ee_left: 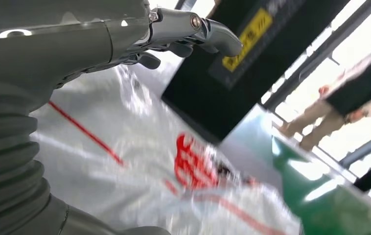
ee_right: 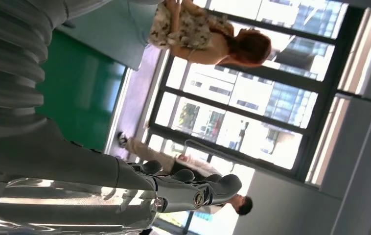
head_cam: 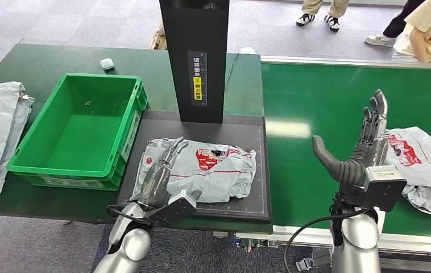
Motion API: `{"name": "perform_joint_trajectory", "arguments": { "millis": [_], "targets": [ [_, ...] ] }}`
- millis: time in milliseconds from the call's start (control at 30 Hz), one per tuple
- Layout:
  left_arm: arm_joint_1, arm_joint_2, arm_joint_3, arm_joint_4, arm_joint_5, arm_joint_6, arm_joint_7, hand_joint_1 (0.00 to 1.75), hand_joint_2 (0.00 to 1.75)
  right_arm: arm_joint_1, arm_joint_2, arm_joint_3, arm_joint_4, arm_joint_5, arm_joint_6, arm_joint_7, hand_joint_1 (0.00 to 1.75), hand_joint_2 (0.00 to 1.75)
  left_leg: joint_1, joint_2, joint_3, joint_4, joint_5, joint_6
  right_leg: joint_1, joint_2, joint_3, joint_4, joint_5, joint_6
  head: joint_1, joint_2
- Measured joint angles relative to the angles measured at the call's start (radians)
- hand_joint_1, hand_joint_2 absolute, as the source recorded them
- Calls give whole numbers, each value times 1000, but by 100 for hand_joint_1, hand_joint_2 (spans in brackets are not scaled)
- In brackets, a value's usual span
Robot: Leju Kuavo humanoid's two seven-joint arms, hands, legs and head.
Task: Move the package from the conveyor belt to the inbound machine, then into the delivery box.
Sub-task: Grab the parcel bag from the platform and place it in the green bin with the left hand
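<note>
Head view: left hand [head_cam: 165, 176] open above package [head_cam: 213, 168], frame centre, not clamped; slip risked during transfer to green box [head_cam: 25, 149]. Right hand [head_cam: 361, 151] spread, nothing held.

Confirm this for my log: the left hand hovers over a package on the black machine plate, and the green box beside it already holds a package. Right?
Not quite. The left hand does hover over the package on the machine plate, but the green box is empty, as the head view shows.

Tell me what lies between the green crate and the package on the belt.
In the head view, between the green crate and the belt package lie the black scanner platform, a second package on it, and bare belt.
</note>
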Motion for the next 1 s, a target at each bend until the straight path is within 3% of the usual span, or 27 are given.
{"name": "perform_joint_trajectory", "arguments": {
  "millis": [133,333,1000],
  "targets": [
    [-28,-10,-32,84,-53,-62,47,0,175,0,23,-34,12,49,-8,23,0,175,0,0,0,0,0,0,0,0,0,0,0,0,0,0],
    [-57,-18,-49,172,-66,-71,58,0,175,0,39,-58,28,59,-8,27,0,175,0,0,0,0,0,0,0,0,0,0,0,0,0,0],
    [-77,-22,-59,232,-66,-94,79,0,175,1,49,-69,37,70,-7,41,0,175,0,0,0,0,0,0,0,0,0,0,0,0,0,0]
  ]
}}
